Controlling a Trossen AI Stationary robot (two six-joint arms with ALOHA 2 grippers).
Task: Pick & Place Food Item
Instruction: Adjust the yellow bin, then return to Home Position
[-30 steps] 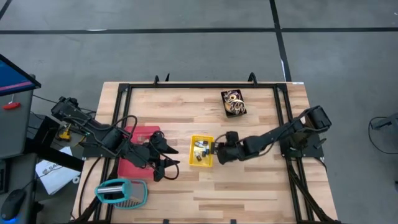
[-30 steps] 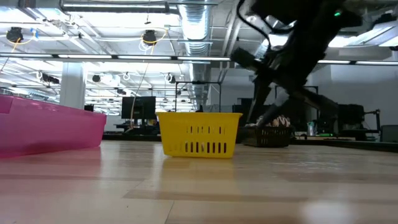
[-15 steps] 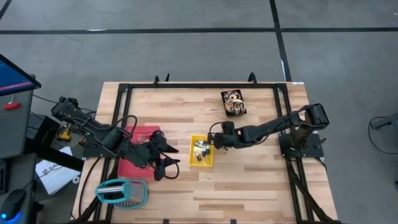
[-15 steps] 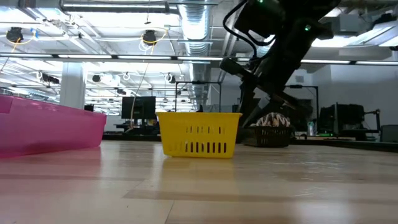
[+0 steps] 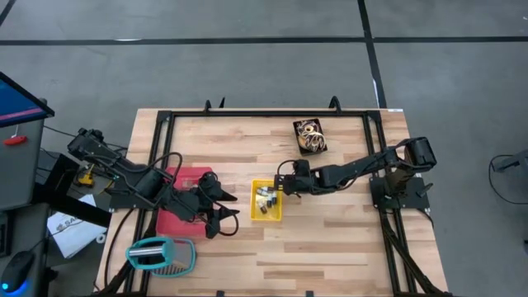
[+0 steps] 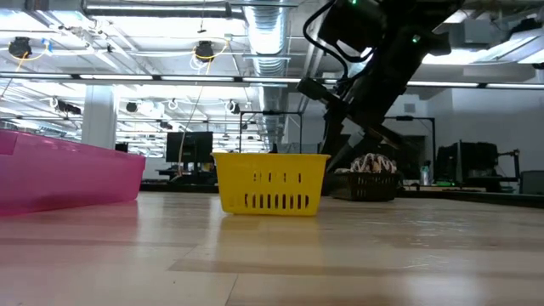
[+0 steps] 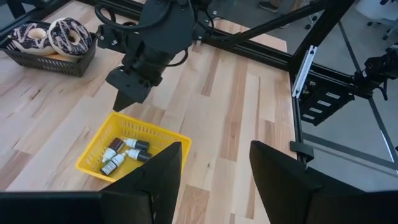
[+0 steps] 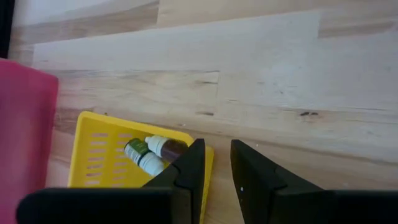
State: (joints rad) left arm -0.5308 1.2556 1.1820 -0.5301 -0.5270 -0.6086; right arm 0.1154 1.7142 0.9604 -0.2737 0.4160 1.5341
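The food, several donuts (image 5: 309,134) (image 7: 51,36), lies in a black basket (image 5: 320,142) at the table's far side. A yellow basket (image 5: 255,202) (image 7: 150,125) (image 8: 93,158) holding small bottles (image 7: 123,154) stands at mid-table. My right gripper (image 5: 281,183) (image 8: 214,150) hovers by the yellow basket's far right corner, pointing steeply down, its fingers a narrow gap apart and empty. My left gripper (image 5: 233,207) (image 7: 214,152) hangs open above the table just left of the yellow basket, holding nothing.
A pink tray (image 5: 175,221) (image 6: 59,174) lies under the left arm. A teal object (image 5: 161,254) sits near the front left corner. Black frame rails (image 5: 272,112) run along the far edge and both sides. Bare wood lies near the front edge and between the two baskets.
My right gripper has swung from beside the yellow basket's right wall toward the table's far edge, ending at the basket's far right corner; most of that move came in the first half second. Its finger gap looks unchanged.
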